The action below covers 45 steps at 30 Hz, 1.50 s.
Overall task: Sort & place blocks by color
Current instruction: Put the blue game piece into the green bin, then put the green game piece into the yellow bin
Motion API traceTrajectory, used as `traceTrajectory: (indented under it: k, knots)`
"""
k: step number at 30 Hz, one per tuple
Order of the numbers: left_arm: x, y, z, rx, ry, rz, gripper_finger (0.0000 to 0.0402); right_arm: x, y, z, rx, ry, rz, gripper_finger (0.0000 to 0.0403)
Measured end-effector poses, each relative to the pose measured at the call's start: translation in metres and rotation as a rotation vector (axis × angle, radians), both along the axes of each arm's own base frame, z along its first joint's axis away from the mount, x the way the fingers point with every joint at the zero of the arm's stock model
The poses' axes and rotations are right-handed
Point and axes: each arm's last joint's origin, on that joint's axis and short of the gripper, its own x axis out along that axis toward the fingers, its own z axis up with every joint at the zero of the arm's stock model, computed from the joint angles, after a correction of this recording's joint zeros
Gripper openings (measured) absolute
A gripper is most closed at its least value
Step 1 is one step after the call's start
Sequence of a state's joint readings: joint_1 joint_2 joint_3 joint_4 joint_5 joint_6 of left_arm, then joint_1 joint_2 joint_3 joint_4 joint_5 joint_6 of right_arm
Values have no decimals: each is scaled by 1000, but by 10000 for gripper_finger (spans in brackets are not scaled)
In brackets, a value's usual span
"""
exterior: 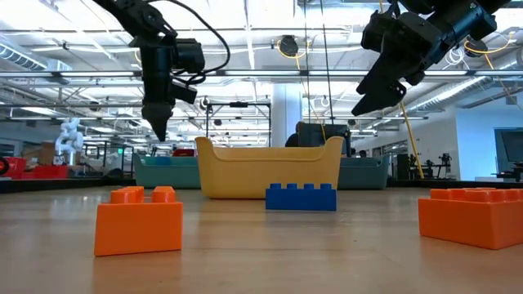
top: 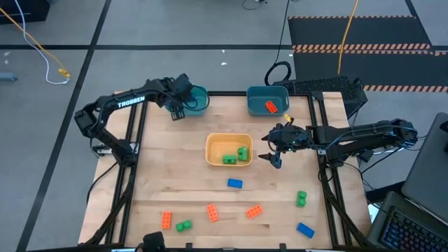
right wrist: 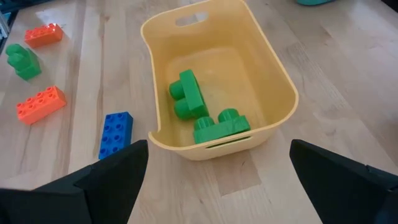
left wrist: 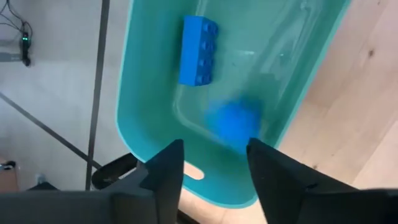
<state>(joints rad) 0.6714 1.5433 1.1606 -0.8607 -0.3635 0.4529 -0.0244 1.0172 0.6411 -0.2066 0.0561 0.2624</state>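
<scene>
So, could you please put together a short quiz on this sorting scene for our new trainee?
1. True or false: the yellow bin holds two green blocks.
2. What colour is the block in the teal bin at the table's far right?
A. blue
B. orange
C. green
3. Fill in: the left pincer is over the far-left teal bin, which holds ____ blocks.

Key
1. True; the right pincer stands open, empty, beside that bin.
2. B.
3. Blue: one lies flat, and a blurred blue shape below the open fingers looks like a second one dropping.
</scene>
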Motion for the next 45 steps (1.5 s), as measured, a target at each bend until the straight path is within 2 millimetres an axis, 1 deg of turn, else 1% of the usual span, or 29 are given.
traceTrajectory:
  k: [4,6,9,11,14,18,22,25,28,30,32,35,39,42,45]
  knots:
    - [2,-3,0,2,-2,-3,228,0,-1,0,-19,1,-16,384]
    - [6,-7,0,2,-5,-14,249,0,-1,0,-20,1,-18,384]
    - [17,-21,1,-3,-21,-50,271,0,-1,0,-12,-1,-24,384]
    - [26,-33,5,0,-44,-73,278,-1,-1,-6,4,-4,-38,384]
    - [39,-52,9,-1,-86,-95,281,-6,-1,-21,-2,15,-61,384]
    - [51,-80,13,-21,-132,-96,282,-13,-3,-38,-35,56,-84,384]
    - [59,-108,12,-72,-172,-87,282,-16,-3,-44,-52,76,-99,384]
    - [65,-126,12,-106,-221,-87,282,-17,-5,-45,-81,69,-176,384]
    - [72,-138,14,-110,-297,-58,282,-15,-8,-42,-87,27,-268,384]
    - [75,-145,14,-118,-329,-46,282,-14,-7,-41,-70,5,-281,384]
    - [76,-154,15,-128,-338,-53,282,-14,-7,-42,-71,19,-281,384]
    - [77,-168,14,-140,-345,-77,282,-12,-6,-50,-105,67,-295,384]
    - [78,-185,15,-158,-363,-93,282,-4,-7,-63,-132,112,-309,384]
    - [80,-193,15,-170,-389,-87,282,4,-9,-70,-170,111,-339,384]
    - [81,-201,16,-182,-424,-83,282,9,-12,-73,-186,91,-354,384]
